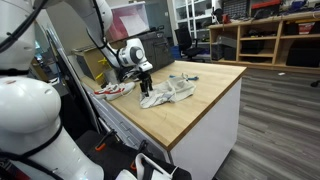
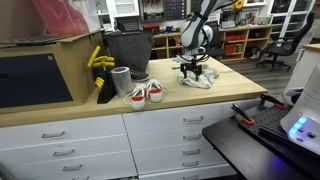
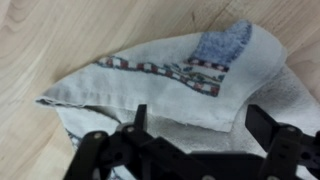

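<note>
The Robotiq gripper (image 3: 200, 128) hangs with its jaws spread wide and holds nothing. In the wrist view its two dark fingers (image 3: 140, 120) stand well apart, and only cloth is seen between them.

The thing directly under it is a crumpled dish towel (image 3: 170, 95), pale grey, which lies on the wooden countertop (image 3: 60, 40). Only one end of the towel lies ahead of the fingertips, and the larger part reaches below and behind them. A folded edge with a woven band (image 3: 160, 70) runs across in front of the fingers, and it slopes down from the left side of the gripper toward the right side. Further ahead and to the right there is a blue patch (image 3: 222, 42) at the far corner of the towel.

In an exterior view the gripper (image 1: 146, 88) points down over one end of the towel (image 1: 172, 93). The long axis of the towel goes away from this end along the countertop (image 1: 205, 110). It cannot be told if the fingertips touch the cloth or stop just above it.

On the opposite side of the gripper from the towel's length, near but apart, lies a pair of sneakers (image 1: 115, 90).
</note>
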Tool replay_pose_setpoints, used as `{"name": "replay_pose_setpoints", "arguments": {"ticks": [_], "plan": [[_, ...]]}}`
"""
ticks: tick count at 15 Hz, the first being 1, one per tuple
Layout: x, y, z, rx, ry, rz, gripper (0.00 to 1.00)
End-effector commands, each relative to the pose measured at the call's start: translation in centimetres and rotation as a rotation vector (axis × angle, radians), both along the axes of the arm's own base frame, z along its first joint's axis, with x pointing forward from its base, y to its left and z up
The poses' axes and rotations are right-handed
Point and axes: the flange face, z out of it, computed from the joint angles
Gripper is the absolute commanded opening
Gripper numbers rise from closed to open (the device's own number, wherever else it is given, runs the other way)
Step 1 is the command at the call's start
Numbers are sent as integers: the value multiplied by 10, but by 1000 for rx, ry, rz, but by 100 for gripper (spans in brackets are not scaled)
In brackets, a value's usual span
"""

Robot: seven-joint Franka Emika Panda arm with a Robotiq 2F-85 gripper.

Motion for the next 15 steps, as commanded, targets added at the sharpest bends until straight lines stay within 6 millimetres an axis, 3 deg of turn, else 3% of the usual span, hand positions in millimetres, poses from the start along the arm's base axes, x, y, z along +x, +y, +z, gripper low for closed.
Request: {"name": "replay_pose_setpoints", "arguments": {"ticks": [1,7,15], "plan": [[8,1,-1,15,-5,22,100],[3,-3,-21,35,64,61,100],[8,-3,-16,36,86,74,100]]}}
